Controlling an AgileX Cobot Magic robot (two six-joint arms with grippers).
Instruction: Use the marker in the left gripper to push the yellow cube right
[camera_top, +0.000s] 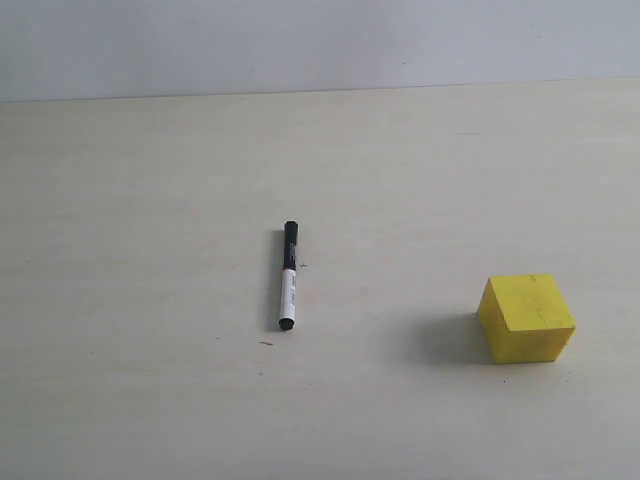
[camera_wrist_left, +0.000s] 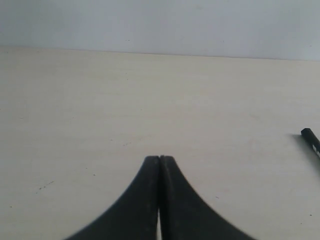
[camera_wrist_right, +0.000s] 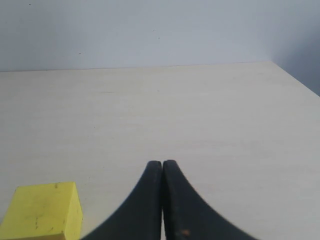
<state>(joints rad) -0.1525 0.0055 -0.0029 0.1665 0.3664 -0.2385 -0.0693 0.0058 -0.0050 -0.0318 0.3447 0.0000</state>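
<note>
The marker (camera_top: 289, 276) lies flat on the table near the middle of the exterior view, black cap pointing away. Only its cap end (camera_wrist_left: 311, 140) shows at the edge of the left wrist view. The yellow cube (camera_top: 527, 317) sits alone at the right of the exterior view, well apart from the marker. A corner of the cube (camera_wrist_right: 44, 210) also shows in the right wrist view. My left gripper (camera_wrist_left: 159, 158) is shut with nothing in it, away from the marker. My right gripper (camera_wrist_right: 162, 162) is shut and empty, beside the cube without touching it. Neither arm appears in the exterior view.
The pale wooden table (camera_top: 150, 200) runs back to a plain light wall (camera_top: 320, 40). The table's right edge (camera_wrist_right: 295, 80) shows in the right wrist view.
</note>
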